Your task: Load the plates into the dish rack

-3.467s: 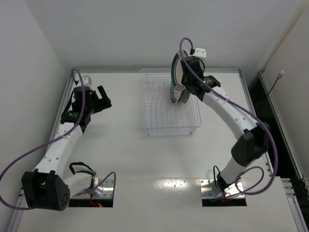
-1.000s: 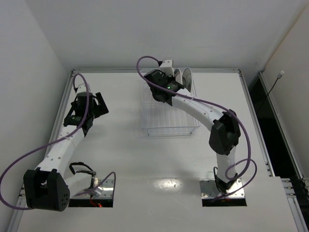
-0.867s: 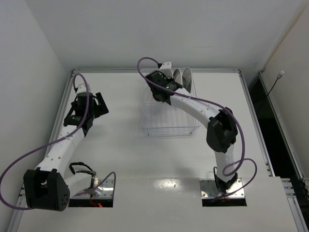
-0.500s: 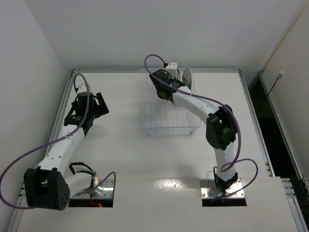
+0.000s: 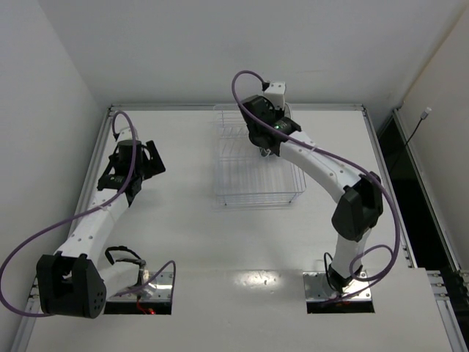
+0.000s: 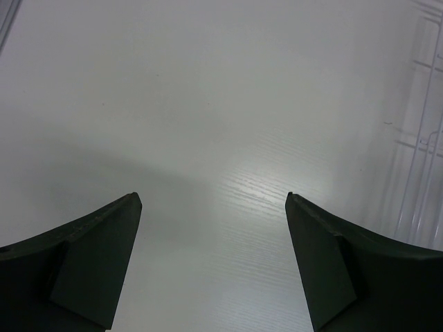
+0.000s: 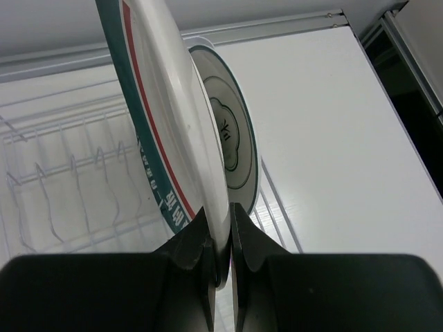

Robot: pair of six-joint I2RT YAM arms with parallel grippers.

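In the right wrist view my right gripper (image 7: 229,207) is shut on the lower rim of a white plate with a teal rim and red ring (image 7: 159,104), held upright on edge over the dish rack (image 7: 69,173). Just behind it a second plate (image 7: 232,138), teal-rimmed with a dark drawing, stands upright at the rack's right side. In the top view the right gripper (image 5: 268,143) reaches over the far end of the wire rack (image 5: 256,183) and hides the plates. My left gripper (image 5: 146,158) is open and empty, left of the rack. A third plate's rim shows behind the second plate.
The left wrist view shows the open left gripper (image 6: 212,197) above bare table, with the rack's edge (image 6: 422,138) at the right. A raised table rim (image 5: 176,107) and the back wall lie just behind the rack.
The right arm lowered from high over the rack's right side, swept to the rack's far left, then swung back right over its far end. The left arm barely moved.
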